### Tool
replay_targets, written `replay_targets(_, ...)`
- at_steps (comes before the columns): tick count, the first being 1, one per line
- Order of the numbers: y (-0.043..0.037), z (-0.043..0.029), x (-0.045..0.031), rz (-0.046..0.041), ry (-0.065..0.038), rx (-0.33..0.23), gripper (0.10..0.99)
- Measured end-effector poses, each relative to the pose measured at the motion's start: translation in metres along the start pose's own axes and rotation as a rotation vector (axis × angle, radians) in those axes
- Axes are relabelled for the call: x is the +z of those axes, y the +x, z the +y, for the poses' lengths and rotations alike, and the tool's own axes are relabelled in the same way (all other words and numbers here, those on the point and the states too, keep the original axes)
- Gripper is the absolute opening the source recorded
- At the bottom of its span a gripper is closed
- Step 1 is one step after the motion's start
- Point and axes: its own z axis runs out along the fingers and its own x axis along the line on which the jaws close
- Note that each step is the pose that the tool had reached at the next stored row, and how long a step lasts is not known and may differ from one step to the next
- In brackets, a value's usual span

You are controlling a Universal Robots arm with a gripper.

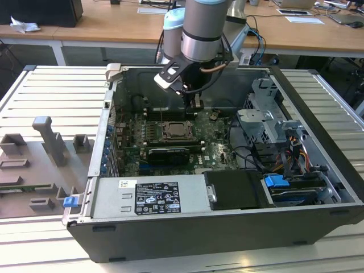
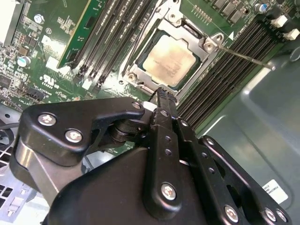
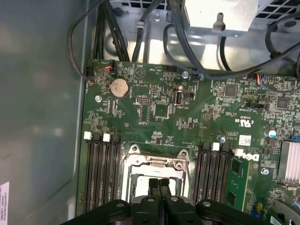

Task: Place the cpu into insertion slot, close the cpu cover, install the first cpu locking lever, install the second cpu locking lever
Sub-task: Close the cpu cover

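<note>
Your cpu [image 2: 168, 60] sits flat in insertion slot [image 1: 175, 131], mid green motherboard [image 3: 154, 112]. Cpu cover [image 2: 200, 70] lies down over it, chip showing through window. Thin lever rod [image 2: 243, 55] juts from cover corner across memory slots [image 2: 211, 89]. Your gripper [image 2: 161, 91] hangs close over slot's edge beside chip, fingertips pressed together, nothing between them. Can't tell if it touches.

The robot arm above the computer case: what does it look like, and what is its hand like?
The arm is a silver-grey tube with a black band and a pale blue joint cap. A white block and looped cables sit at its wrist. The hand is black, built of jointed bars with silver screws.
</note>
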Motion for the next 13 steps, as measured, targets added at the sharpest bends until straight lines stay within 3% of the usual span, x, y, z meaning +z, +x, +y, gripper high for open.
replay_targets(5,0.0010,-0.0124,0.0031,-0.0002,-0.002,0.000,0.106)
replay_targets(13,0.0013,-0.0177,0.0055,-0.0003,-0.002,0.000,0.106)
